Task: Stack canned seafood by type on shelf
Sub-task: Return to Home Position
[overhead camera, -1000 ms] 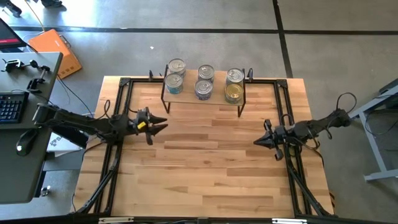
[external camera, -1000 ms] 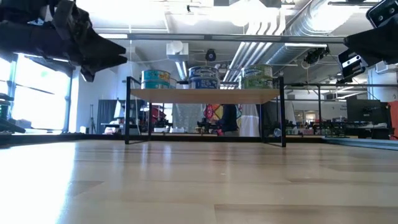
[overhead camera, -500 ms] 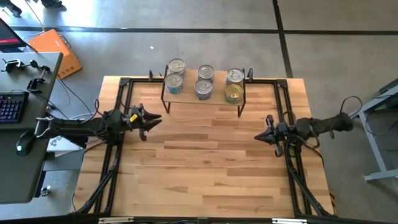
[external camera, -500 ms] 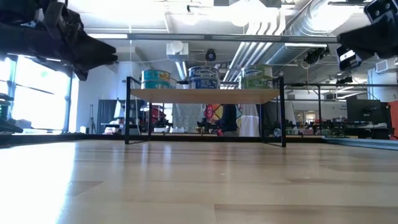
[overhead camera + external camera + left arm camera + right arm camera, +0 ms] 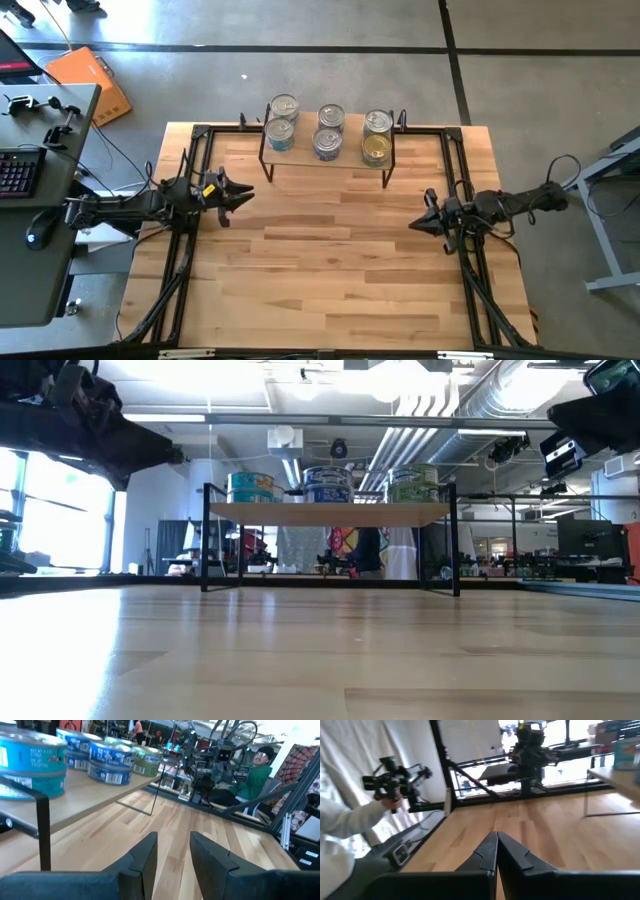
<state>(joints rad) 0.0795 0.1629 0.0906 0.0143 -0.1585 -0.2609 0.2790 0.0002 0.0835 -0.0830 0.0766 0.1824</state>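
The shelf [image 5: 350, 152], a small light-wood board on thin black legs, stands at the table's far middle. Several tins of canned seafood [image 5: 327, 140] rest on it in three groups: blue-labelled ones [image 5: 107, 762] at the left and middle, green-labelled ones [image 5: 412, 484] at the right. My left gripper [image 5: 245, 192] hovers level near the table's left edge, short of the shelf. Its fingers [image 5: 145, 857] stand a little apart with nothing between them. My right gripper [image 5: 415, 225] hovers near the table's right edge, shut and empty [image 5: 496, 850].
Black frame rails [image 5: 190, 230] run along the table's left and right sides. A desk with a keyboard [image 5: 15, 170] stands left of the table. A person in green [image 5: 255, 770] sits beyond the right edge. A sleeve and a hand with a handheld device [image 5: 395, 780] show beyond the near edge.
My left gripper has drawn back toward the table's left edge, staying level and empty. The tins and the shelf have kept their places.
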